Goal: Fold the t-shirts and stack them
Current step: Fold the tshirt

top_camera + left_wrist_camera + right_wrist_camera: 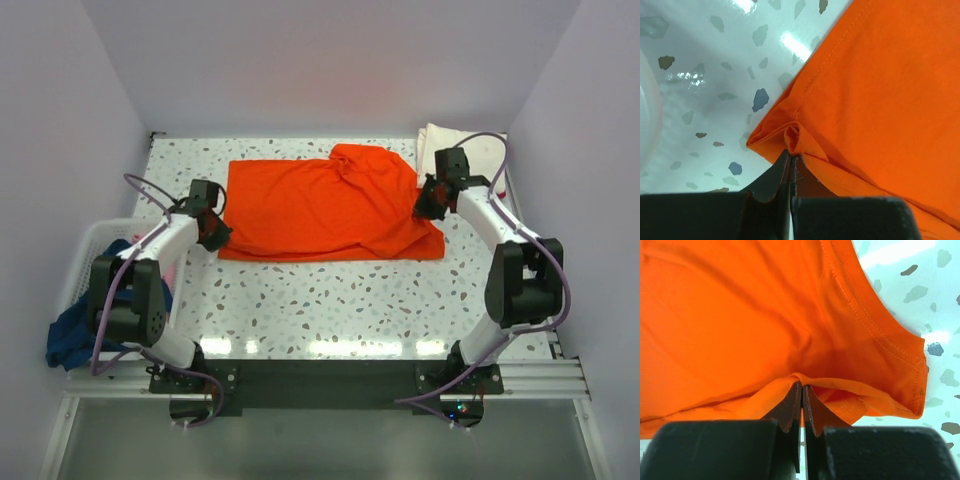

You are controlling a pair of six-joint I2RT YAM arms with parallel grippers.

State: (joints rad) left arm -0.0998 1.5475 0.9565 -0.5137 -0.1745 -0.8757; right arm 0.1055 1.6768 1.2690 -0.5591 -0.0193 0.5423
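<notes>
Between both hands: orange t-shirt (pixel 325 205), left hand (pixel 212 232), right hand (pixel 430 200) pinching opposite edges.

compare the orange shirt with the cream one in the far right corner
The orange shirt lies spread wide across the table; the cream shirt is a smaller, compact pile. The left gripper and right gripper pinch the orange shirt's edges; no gripper holds the cream shirt. Both are plain cloth resting on the table.

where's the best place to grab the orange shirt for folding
Probably at its two ends, coming in from either side: the orange t-shirt lies spread wide, with layered cloth at the near-left corner and right edge. The left gripper and right gripper are shut there.
</notes>
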